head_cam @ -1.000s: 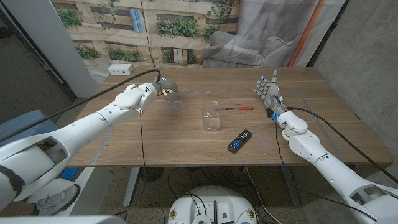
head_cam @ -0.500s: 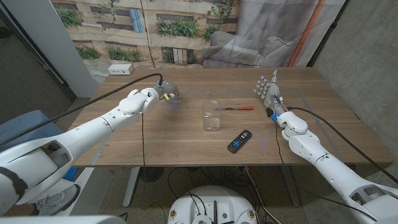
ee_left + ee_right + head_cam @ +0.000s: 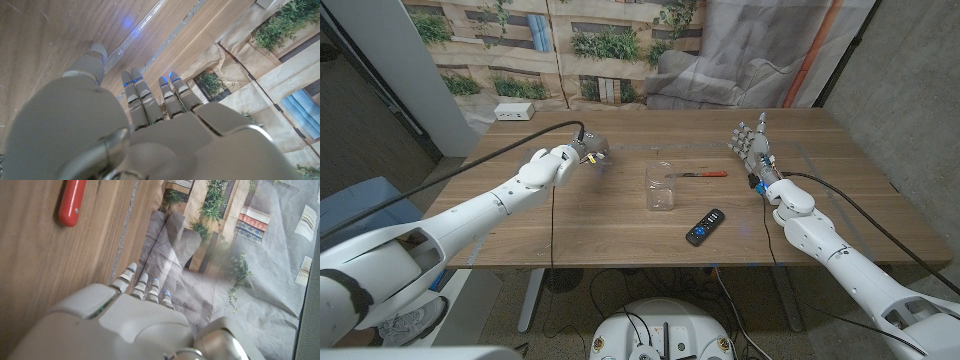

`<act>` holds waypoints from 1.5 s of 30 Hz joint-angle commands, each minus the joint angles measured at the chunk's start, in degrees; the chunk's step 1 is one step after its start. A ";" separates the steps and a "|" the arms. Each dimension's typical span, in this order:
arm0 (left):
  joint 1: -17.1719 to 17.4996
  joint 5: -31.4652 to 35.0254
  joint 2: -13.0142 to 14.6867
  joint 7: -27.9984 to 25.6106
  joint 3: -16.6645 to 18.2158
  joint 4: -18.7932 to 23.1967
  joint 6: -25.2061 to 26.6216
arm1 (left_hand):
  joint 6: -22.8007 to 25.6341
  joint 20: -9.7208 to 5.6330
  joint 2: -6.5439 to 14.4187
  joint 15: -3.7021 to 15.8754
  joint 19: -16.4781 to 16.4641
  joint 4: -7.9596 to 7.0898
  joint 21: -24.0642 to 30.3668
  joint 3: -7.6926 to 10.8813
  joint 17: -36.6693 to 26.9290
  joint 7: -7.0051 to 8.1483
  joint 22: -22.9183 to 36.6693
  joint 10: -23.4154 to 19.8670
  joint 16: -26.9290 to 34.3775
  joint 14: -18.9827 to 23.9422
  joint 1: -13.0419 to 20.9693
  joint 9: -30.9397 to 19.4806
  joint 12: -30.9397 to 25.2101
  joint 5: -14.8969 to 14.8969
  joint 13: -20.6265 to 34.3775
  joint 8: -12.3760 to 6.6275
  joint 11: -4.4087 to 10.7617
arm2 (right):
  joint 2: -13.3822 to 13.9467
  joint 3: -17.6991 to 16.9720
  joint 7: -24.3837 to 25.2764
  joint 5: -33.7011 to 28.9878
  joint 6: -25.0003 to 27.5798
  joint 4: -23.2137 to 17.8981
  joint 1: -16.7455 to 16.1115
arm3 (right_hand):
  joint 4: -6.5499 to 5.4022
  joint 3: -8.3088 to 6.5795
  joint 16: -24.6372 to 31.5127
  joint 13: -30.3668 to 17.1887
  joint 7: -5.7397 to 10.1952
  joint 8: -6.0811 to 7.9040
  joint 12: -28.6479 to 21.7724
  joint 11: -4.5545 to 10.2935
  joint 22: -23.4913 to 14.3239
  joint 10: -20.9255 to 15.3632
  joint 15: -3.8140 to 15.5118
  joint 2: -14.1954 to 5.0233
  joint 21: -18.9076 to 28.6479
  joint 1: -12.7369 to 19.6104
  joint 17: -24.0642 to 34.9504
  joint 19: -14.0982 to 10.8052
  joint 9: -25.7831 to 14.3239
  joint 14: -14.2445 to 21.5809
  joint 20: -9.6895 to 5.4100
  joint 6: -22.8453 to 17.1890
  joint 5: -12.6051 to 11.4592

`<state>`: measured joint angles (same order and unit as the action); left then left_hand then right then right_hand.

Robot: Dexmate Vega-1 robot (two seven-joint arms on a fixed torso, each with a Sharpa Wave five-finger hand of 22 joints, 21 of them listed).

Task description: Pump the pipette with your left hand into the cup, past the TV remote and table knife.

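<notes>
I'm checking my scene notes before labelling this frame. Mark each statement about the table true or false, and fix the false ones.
1. The cup is clear and stands upright. True.
2. The TV remote lies beyond the cup, toward the table's far edge. False: it lies nearer the robot than the cup.
3. The table knife has a red handle. True.
4. The right hand grips the knife. False: it stands apart, holding nothing.
</notes>
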<state>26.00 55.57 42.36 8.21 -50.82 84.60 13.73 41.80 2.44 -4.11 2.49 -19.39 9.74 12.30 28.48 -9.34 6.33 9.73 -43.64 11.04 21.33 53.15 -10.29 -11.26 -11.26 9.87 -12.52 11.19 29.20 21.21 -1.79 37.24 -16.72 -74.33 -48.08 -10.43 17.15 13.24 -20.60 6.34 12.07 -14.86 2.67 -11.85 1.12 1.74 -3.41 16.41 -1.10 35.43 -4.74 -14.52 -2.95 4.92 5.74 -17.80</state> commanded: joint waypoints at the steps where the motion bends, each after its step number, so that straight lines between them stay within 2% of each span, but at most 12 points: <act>1: -1.36 -0.02 -1.86 1.96 -1.69 -1.28 2.67 | 0.67 0.23 0.06 6.05 -0.65 -0.04 0.27 -0.44 -0.17 -0.21 0.26 -0.85 0.33 1.02 0.60 -0.06 -0.11 -0.09 0.09 0.00 -0.06 | -0.03 0.01 0.00 -0.02 0.01 0.04 0.03 | -0.03 0.38 0.37 -0.31 0.51 0.39 -0.29 0.14 -0.31 0.29 4.80 -3.32 0.20 0.00 0.26 -0.29 -0.05 -0.28 0.09 -0.17 -0.30; 7: -1.86 -0.30 -2.55 2.45 -2.22 -1.80 3.83 | 1.23 -0.28 0.81 5.73 -1.72 -0.50 0.49 -0.80 -0.20 -0.57 0.34 -1.21 0.13 1.20 0.14 -0.09 0.00 0.01 0.10 0.10 -0.71 | -0.02 0.01 0.02 -0.01 0.03 -0.01 0.01 | -0.03 0.37 0.34 -0.32 0.49 0.38 -0.41 0.24 -0.31 -0.02 4.84 -3.34 0.20 0.01 0.26 -0.28 -0.05 -0.35 0.11 -0.15 -0.31; 27: -4.80 -3.04 -4.43 7.97 -4.09 -3.03 5.31 | 2.43 -0.24 2.37 5.58 -2.00 -0.82 0.27 -1.24 -0.20 -1.09 0.47 -2.11 -0.06 1.67 -0.27 0.02 0.18 0.05 0.14 0.39 -0.52 | 0.01 -0.01 0.01 0.01 0.04 -0.05 -0.02 | -0.03 0.37 0.37 -0.32 0.52 0.39 -0.52 0.13 -0.31 -0.28 4.84 -3.33 0.20 0.00 0.26 -0.27 -0.05 -0.28 0.15 -0.17 -0.31; 36: -5.44 -4.05 -4.99 8.38 -4.63 -3.59 5.78 | 4.81 -0.37 3.48 6.06 -2.30 -0.61 0.15 -1.51 -0.15 -1.51 0.51 -3.74 0.04 2.69 -0.20 0.12 -0.01 0.03 0.16 0.25 -0.25 | 0.00 0.00 0.01 0.00 0.02 -0.02 -0.02 | -0.03 0.37 0.36 -0.32 0.48 0.39 -0.49 0.16 -0.31 -0.19 4.90 -3.34 0.20 0.00 0.26 -0.28 -0.05 -0.28 0.12 -0.18 -0.32; 38: -5.49 -4.13 -4.97 8.38 -4.75 -3.54 5.93 | 5.48 -0.48 3.75 6.22 -2.45 -0.46 0.10 -1.71 -0.13 -1.57 0.52 -5.26 0.05 3.12 -0.15 0.16 -0.29 0.03 0.18 0.39 -0.19 | 0.00 0.00 0.00 -0.01 0.00 0.00 -0.02 | -0.03 0.37 0.35 -0.32 0.48 0.39 -0.42 0.17 -0.31 -0.01 4.92 -3.34 0.19 0.00 0.26 -0.26 -0.05 -0.31 0.12 -0.18 -0.32; 45: -5.48 -4.63 -4.62 8.99 -4.92 -3.20 6.53 | 5.20 -0.51 4.28 5.78 -3.06 -0.37 0.18 -1.98 -0.15 -1.48 0.53 -7.33 0.16 3.97 -0.12 0.18 -0.59 0.06 0.22 1.05 -0.23 | -0.02 0.01 0.00 -0.02 0.00 0.02 0.00 | -0.03 0.37 0.35 -0.32 0.56 0.36 -0.43 0.13 -0.31 -0.04 4.83 -3.35 0.21 0.00 0.26 -0.31 -0.05 -0.31 0.09 -0.11 -0.32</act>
<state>20.96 51.90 37.71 16.19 -55.24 81.37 19.46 47.00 2.06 -0.56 2.57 -21.80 9.26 12.50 26.73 -9.36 4.59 10.01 -50.35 11.04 24.68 52.91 -10.13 -11.26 -11.26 10.02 -11.79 10.96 29.21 21.20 -1.77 37.23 -16.68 -74.33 -48.09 -10.43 17.15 13.24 -20.60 6.33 12.07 -14.86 2.67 -11.85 1.12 1.74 -3.41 16.41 -1.10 35.43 -4.74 -14.38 -2.95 4.91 5.74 -17.80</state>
